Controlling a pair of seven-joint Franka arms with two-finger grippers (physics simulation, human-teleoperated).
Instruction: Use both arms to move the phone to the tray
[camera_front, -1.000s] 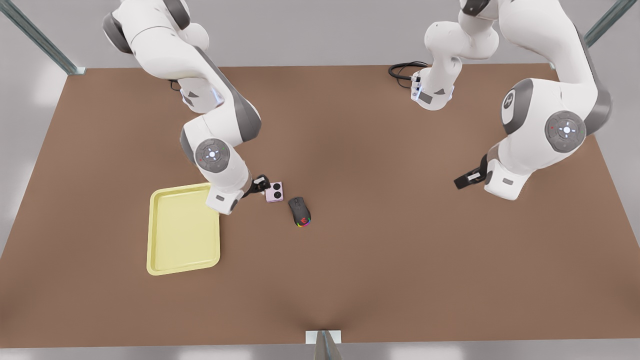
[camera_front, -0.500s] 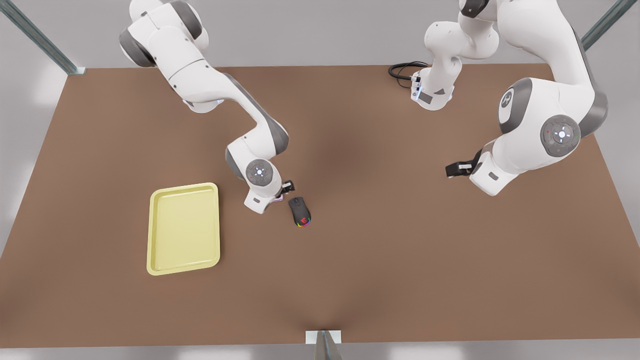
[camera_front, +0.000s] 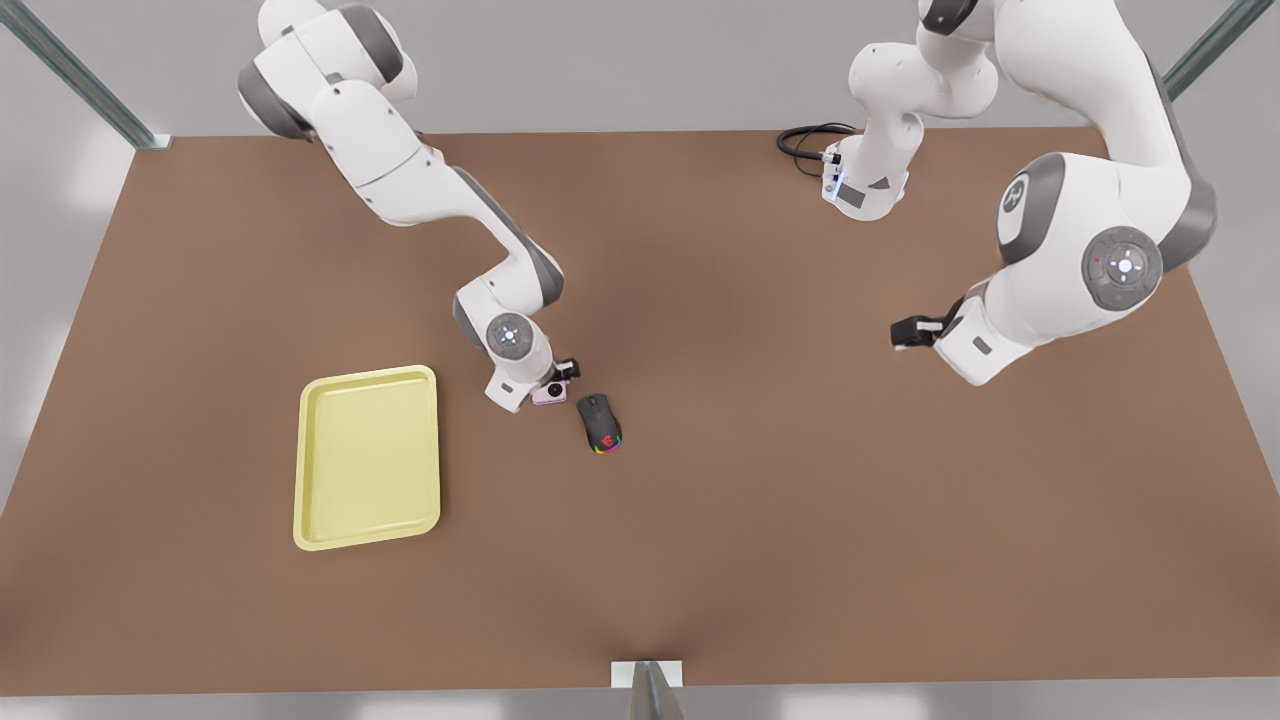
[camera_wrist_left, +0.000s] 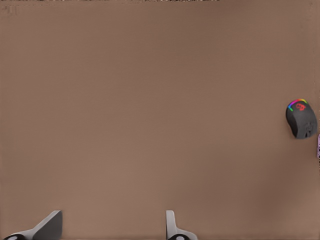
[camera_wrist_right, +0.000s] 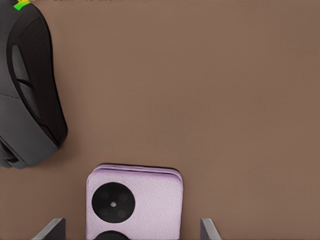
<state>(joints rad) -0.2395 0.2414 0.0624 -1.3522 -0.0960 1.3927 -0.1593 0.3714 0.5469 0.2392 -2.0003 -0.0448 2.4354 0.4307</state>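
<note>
phone (camera_front: 550, 393): pale pink, flat on the tabletop (camera_front: 760, 500), just beside the black mouse (camera_front: 599, 423) and apart from the tray; in the right wrist view it lies between the two fingertips with gaps on both sides.
right claw (camera_front: 565, 372): on the arm at the front view's left, poised over the phone; fingers spread wide to either side of it, not touching it, nothing gripped.
mouse: black with a rainbow-lit edge, close to the phone on the side away from the tray; not part of the task.
tray (camera_front: 368, 456): pale yellow, raised rim, lying toward the front view's left of the phone, nothing in it.
left claw (camera_front: 908, 333): on the arm at the front view's right, well apart from the phone, over bare tabletop; fingers parted, holding nothing; this arm waits.
step in hand: judged to be the approach to the grasp, with the phone bracketed but not yet clamped.
next move: likely lower a little, then close the fingers evenly on the phone's side edges before lifting toward the tray.
risk: the mouse sits close, so a drifting finger could nudge it.
</note>
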